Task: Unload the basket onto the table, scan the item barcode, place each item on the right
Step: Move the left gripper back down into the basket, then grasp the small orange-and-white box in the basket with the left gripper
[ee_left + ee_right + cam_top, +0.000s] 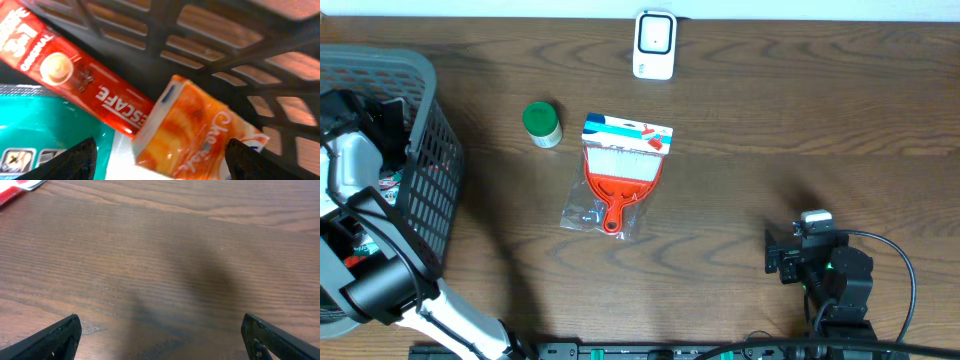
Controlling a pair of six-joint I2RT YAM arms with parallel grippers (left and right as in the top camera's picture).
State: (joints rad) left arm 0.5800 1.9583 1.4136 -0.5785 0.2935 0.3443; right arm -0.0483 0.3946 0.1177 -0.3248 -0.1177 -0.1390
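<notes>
The left gripper (160,159) is poised, jaws open, astride an orange packet (195,132), probably for pickup. The right gripper (160,337) is parked, jaws wide.

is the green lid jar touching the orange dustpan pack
Apart. The overhead view shows a strip of bare table between the green-lidded jar and the orange dustpan pack.

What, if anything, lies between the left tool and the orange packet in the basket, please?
Nothing visible does. The open left tool hovers directly over the orange packet, which lies uncovered in the basket. Its corner overlaps the end of the red Nescafe stick, and a teal pack lies beside it.
</notes>
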